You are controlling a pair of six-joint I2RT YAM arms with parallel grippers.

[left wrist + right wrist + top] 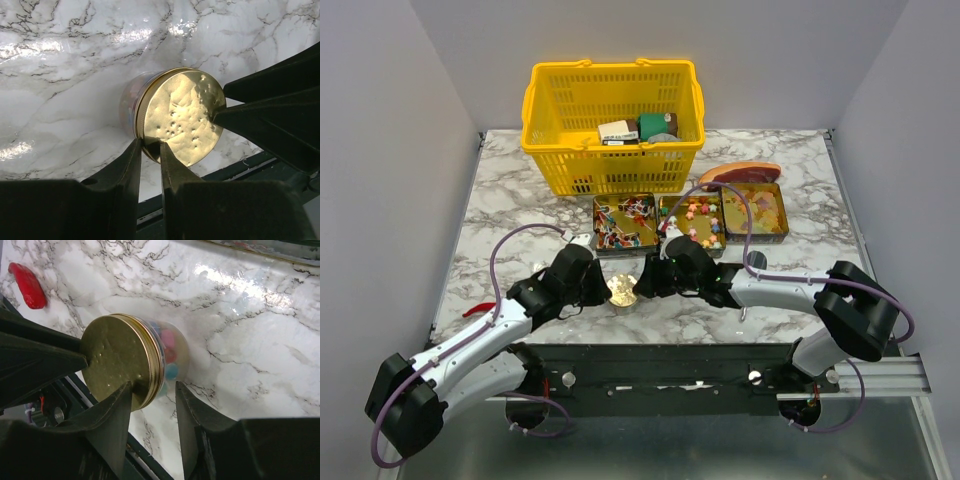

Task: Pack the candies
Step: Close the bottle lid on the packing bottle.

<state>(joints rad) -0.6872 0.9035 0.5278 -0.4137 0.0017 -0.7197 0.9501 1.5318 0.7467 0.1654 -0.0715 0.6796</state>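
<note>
The gold-lidded jar (pixel 622 290) holds pink and blue candies (pixel 167 352); more candies fill three trays (pixel 595 225) just behind the jar. The left gripper (pixel 150 157) is nearly closed at the jar's rim, grip unclear. The right gripper (pixel 152 400) straddles the jar's edge, fingers apart

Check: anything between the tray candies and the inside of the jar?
Yes: the gold lid is on the jar's mouth, closing it, so candies from the trays cannot go in until it comes off.
</note>
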